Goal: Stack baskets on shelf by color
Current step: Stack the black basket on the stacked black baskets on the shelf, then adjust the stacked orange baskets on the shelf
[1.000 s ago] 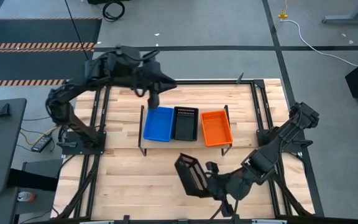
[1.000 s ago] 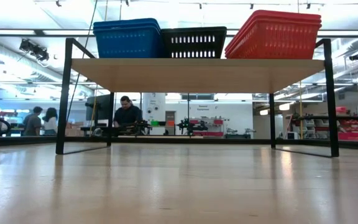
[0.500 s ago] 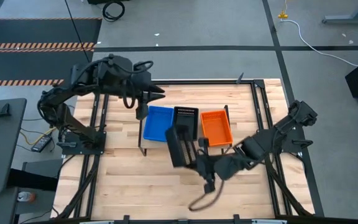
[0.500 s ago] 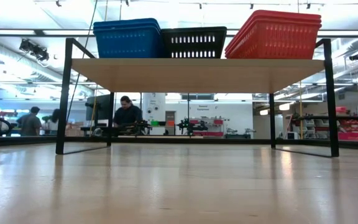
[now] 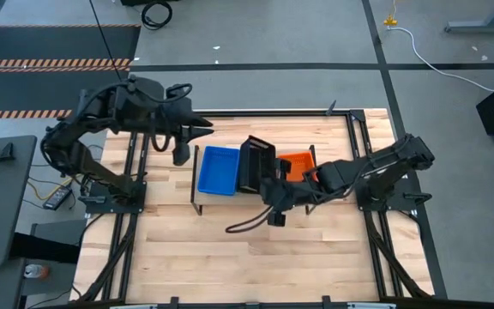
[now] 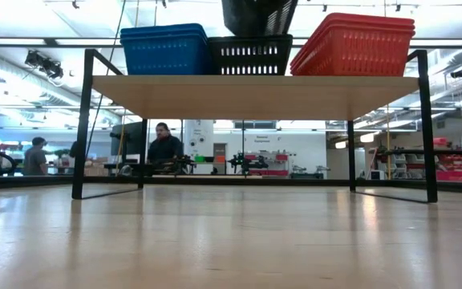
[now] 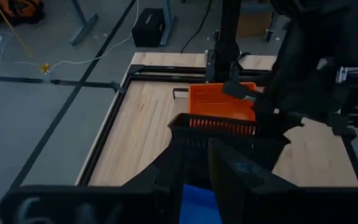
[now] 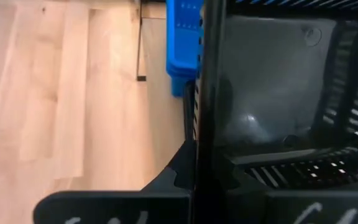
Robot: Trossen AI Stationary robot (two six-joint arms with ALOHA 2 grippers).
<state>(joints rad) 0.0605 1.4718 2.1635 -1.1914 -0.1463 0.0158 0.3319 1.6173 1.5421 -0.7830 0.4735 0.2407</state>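
The right tool (image 5: 268, 182) is clamped on the rim of a black perforated plastic basket (image 5: 256, 165), carrying it tilted above the black stack at the middle of the low light-wood shelf on dark metal legs (image 6: 255, 96). Blue mesh baskets (image 5: 218, 170) sit toward the shelf's left end, orange ones (image 5: 299, 174) toward its right. To do this well, level the carried basket, square it over the black stack, then lower straight so it nests without nudging either neighbour. The left tool (image 5: 181, 153) waits off the shelf's left end, narrowly parted and holding nothing.
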